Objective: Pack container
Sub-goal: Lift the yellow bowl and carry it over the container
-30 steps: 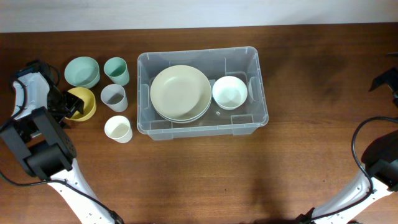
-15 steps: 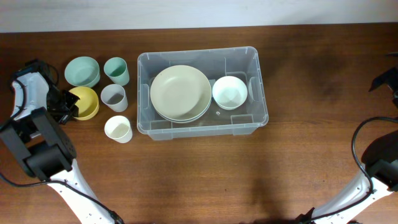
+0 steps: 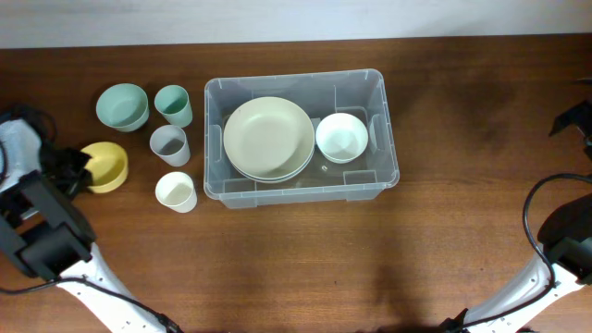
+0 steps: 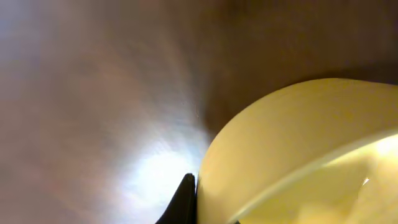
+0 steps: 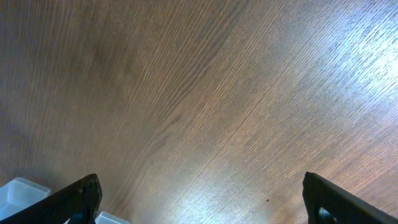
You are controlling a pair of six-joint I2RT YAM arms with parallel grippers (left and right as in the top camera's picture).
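The container (image 3: 296, 78) is a clear bin in the middle of the table, holding stacked cream plates (image 3: 268, 137) and a white bowl (image 3: 341, 137). Its corner shows at the lower left of the right wrist view (image 5: 18, 190). My left gripper (image 3: 76, 169) is shut on the rim of a yellow bowl (image 3: 104, 166), left of the bin. In the left wrist view one black finger (image 4: 183, 202) presses on the bowl's outer wall (image 4: 298, 137); the other finger is hidden. My right gripper (image 5: 205, 205) stands open over bare wood, far right.
Left of the bin stand a green bowl (image 3: 122, 106), a green cup (image 3: 173, 104), a grey cup (image 3: 168, 143) and a cream cup (image 3: 175, 191). The right arm's forearm and cable (image 3: 555, 231) sit at the table's right edge.
My left gripper has shut on the yellow bowl's rim and drawn the bowl left and toward the front, away from the cups. The right arm has not moved.
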